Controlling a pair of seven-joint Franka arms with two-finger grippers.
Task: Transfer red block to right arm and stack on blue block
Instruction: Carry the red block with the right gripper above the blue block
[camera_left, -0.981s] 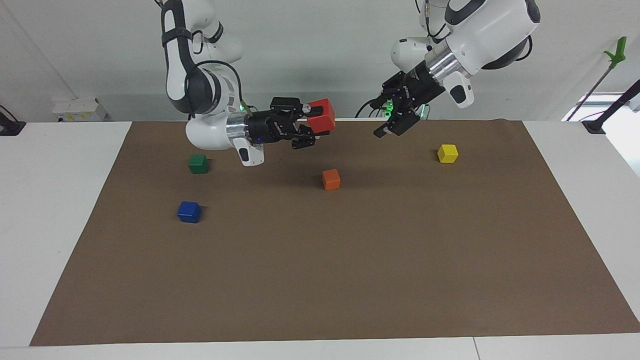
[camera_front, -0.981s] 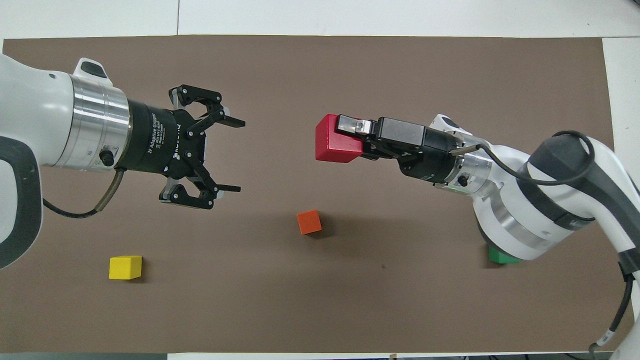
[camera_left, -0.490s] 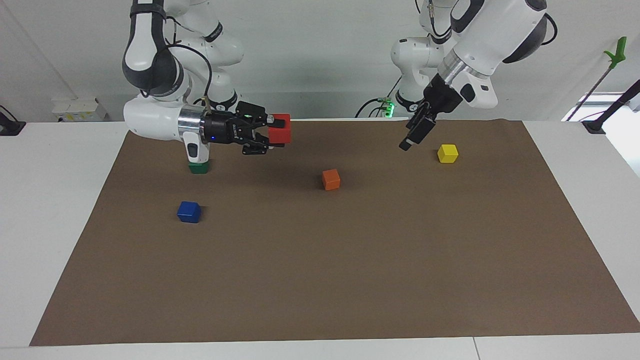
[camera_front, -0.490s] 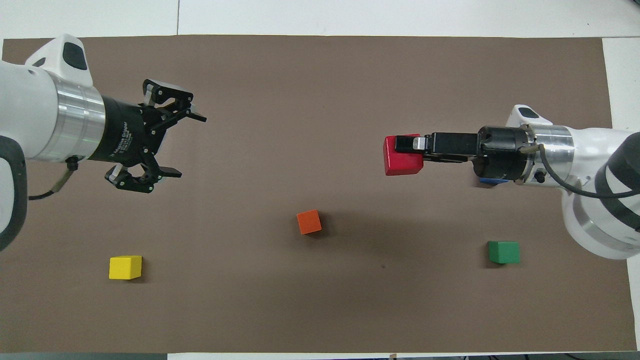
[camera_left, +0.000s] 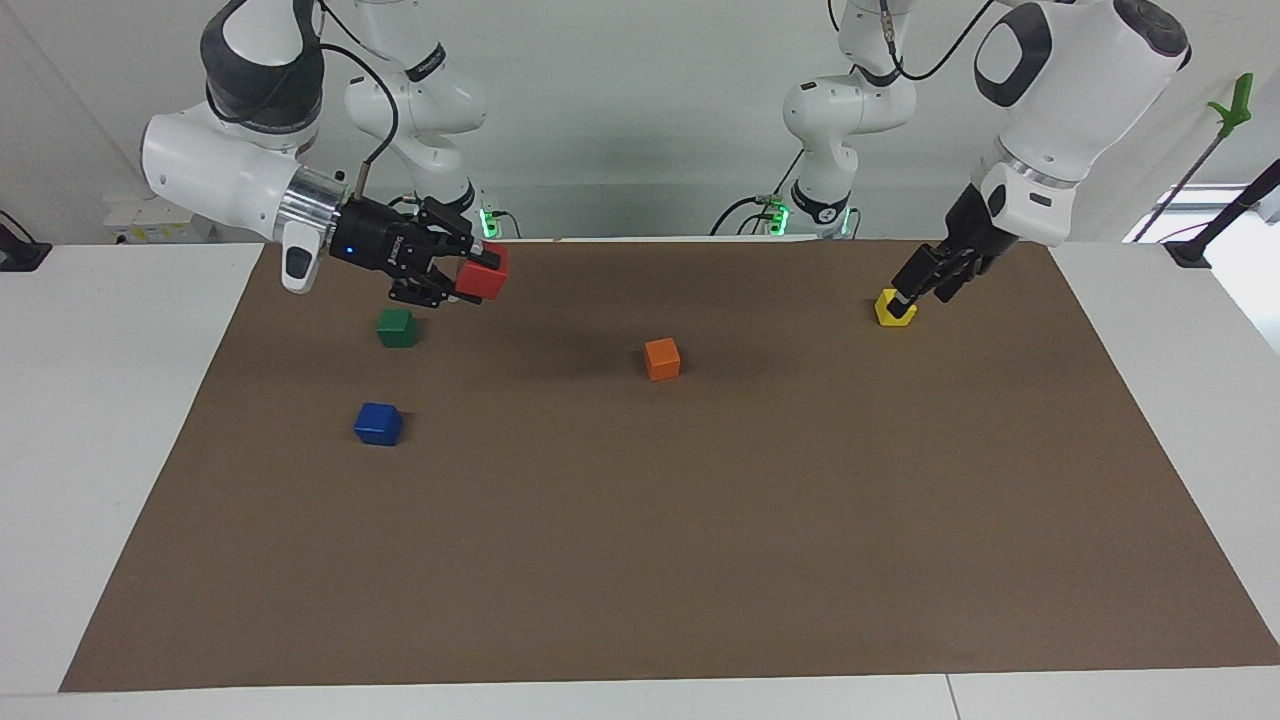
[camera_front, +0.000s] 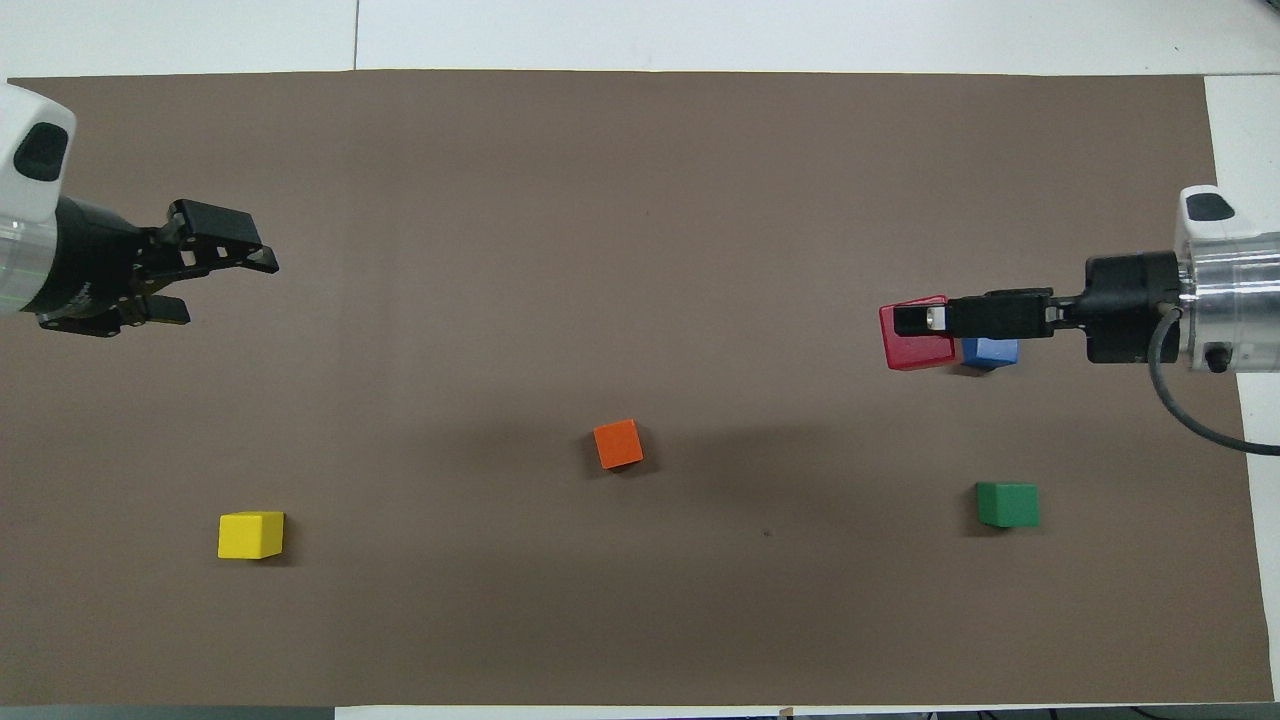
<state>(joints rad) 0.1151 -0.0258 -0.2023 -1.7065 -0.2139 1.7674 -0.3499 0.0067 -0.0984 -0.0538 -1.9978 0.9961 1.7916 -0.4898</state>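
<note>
Brown mat (camera_left: 700, 540) covers white table (camera_left: 100, 400). Orange cube (camera_left: 662, 359) mid-mat. Green cube (camera_left: 397, 327) toward right arm's end, yellow cube (camera_left: 893, 311) toward left arm's end, both nearer robots than orange.

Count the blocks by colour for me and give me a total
red block: 1
blue block: 1
green block: 1
orange block: 1
yellow block: 1
Total: 5 blocks
</note>
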